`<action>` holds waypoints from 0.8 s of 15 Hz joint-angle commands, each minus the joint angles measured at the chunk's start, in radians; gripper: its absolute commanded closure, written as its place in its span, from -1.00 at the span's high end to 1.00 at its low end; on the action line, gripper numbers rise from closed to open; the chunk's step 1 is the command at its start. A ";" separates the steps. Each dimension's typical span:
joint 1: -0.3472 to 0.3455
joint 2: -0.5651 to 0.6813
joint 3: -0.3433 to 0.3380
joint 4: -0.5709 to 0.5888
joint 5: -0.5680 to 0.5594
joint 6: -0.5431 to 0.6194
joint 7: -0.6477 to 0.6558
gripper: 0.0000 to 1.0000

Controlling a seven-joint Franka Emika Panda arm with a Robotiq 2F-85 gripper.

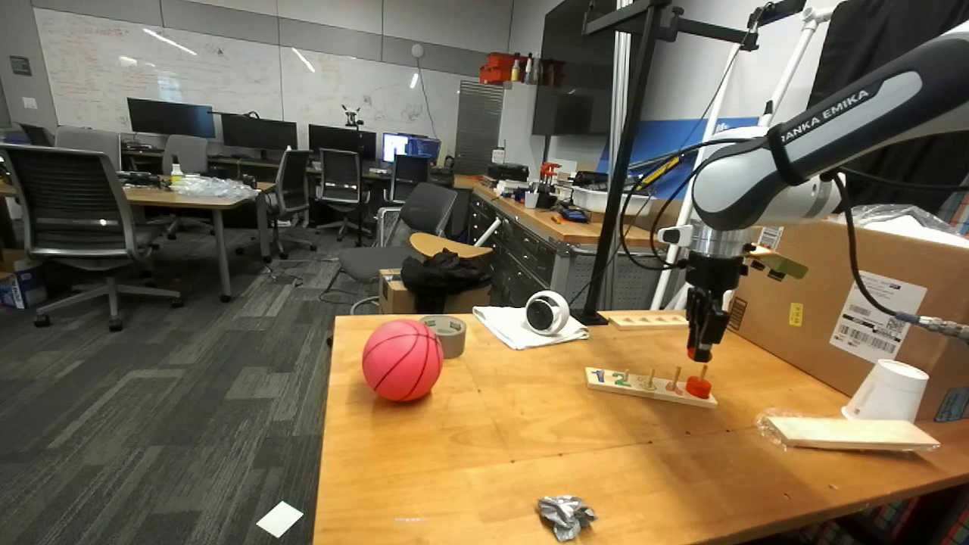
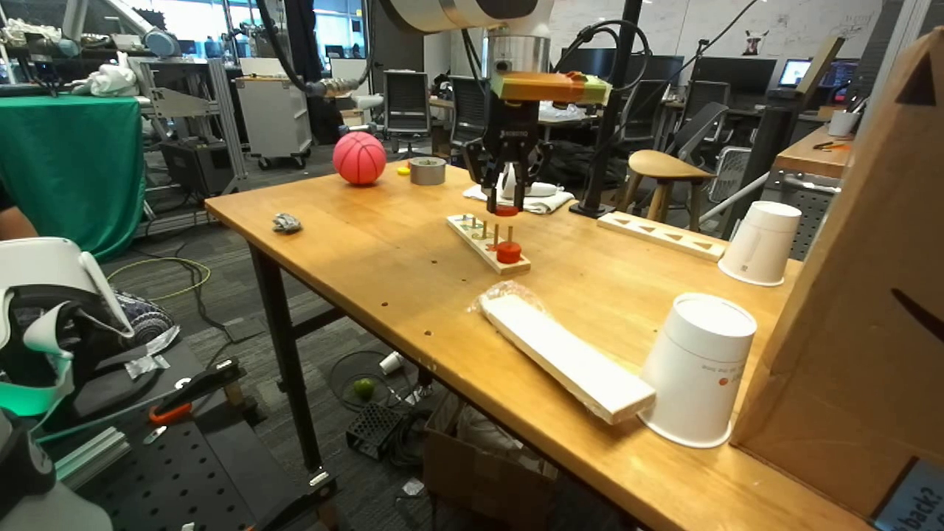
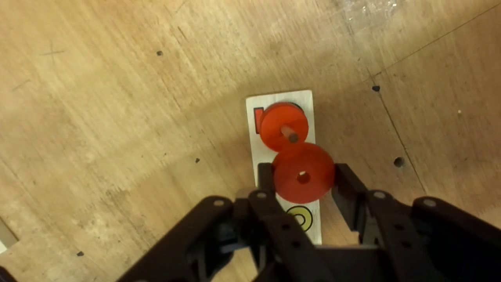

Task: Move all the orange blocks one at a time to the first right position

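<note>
The table (image 2: 354, 243) carries one peg tray (image 1: 649, 393), two cups (image 2: 697, 369), one ball (image 2: 359, 158), one tape roll (image 2: 428, 172); orange blocks (image 2: 509, 253) number at least two.

Both exterior views: fairly bright, even indoor light; the tabletop (image 1: 454, 454) warm in tone. In an exterior view we note white glare streaks on the whiteboard (image 1: 227, 83), a monitor (image 1: 395, 145) glowing blue-white, a soft shadow at the foot of the ball (image 1: 403, 360). In an exterior view the windows (image 2: 339, 15) burn out nearly to white, while the floor (image 2: 339, 328) beneath the tabletop goes dim. We find the cup (image 1: 887, 390) near the right border slanted, a wide-lens look.

Wrist view: softer, yellower. We see the hand (image 3: 302, 174) dark and out of focus; the held disc (image 3: 307, 192) shaded deep red, the resting disc (image 3: 274, 121) brighter. A broad, faint shadow crosses the tabletop; small glints on clear plastic (image 3: 370, 13) at the top edge.
</note>
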 commanded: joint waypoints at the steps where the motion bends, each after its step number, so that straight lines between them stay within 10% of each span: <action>1: -0.008 -0.055 -0.006 -0.058 0.005 0.007 0.018 -0.66; 12: -0.024 -0.020 -0.005 -0.080 0.001 0.137 -0.081 -0.66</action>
